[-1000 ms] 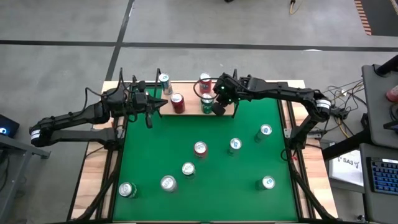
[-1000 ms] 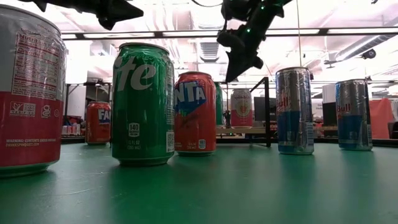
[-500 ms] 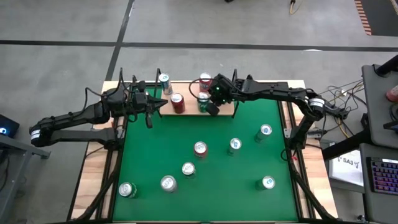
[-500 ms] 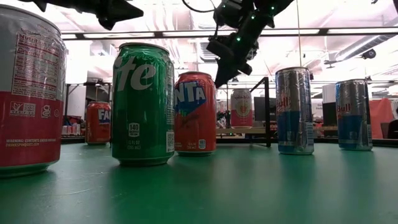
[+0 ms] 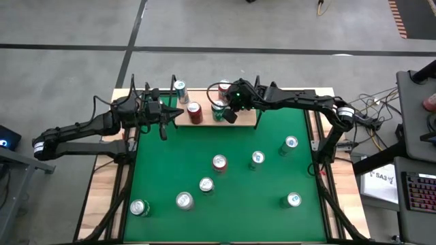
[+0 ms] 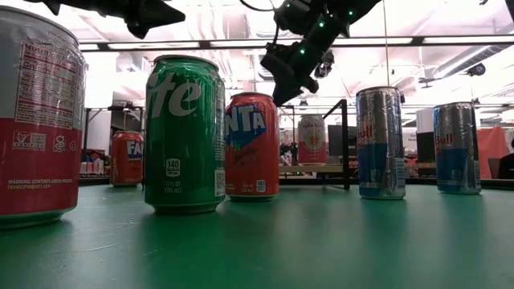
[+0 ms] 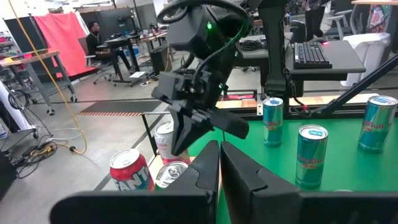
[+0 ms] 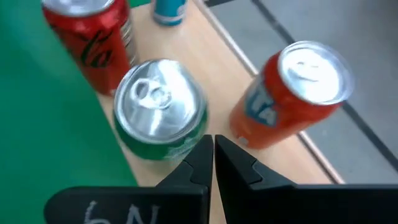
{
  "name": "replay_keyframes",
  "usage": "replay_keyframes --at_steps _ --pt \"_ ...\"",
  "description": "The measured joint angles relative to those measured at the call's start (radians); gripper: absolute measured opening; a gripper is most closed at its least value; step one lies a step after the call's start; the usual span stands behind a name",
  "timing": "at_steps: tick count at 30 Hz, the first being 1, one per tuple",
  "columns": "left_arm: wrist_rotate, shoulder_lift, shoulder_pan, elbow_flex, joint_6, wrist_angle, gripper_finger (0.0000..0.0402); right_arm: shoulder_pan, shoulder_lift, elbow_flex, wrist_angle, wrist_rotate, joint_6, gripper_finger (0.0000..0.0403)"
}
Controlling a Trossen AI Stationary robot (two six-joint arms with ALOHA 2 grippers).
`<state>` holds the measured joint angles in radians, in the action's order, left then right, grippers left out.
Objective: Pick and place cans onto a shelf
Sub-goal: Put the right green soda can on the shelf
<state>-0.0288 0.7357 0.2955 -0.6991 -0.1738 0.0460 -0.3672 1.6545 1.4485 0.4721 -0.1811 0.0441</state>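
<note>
Where right tool (image 5: 229, 114) hovers: green can (image 8: 160, 109), orange can (image 8: 289, 94) beside.

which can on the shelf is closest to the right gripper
The green can on the shelf, just ahead of the shut right gripper; the orange can stands off to one side.

The right gripper (image 5: 230, 114) has moved left over the shelf (image 5: 204, 121).
</note>
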Motion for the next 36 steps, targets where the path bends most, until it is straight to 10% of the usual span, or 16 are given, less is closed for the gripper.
replay_keyframes --at_steps 36 --pt "0.001 0.0 0.0 0.0 -0.016 0.0 0.0 0.075 0.109 0.004 -0.298 -0.031 0.094 0.0009"
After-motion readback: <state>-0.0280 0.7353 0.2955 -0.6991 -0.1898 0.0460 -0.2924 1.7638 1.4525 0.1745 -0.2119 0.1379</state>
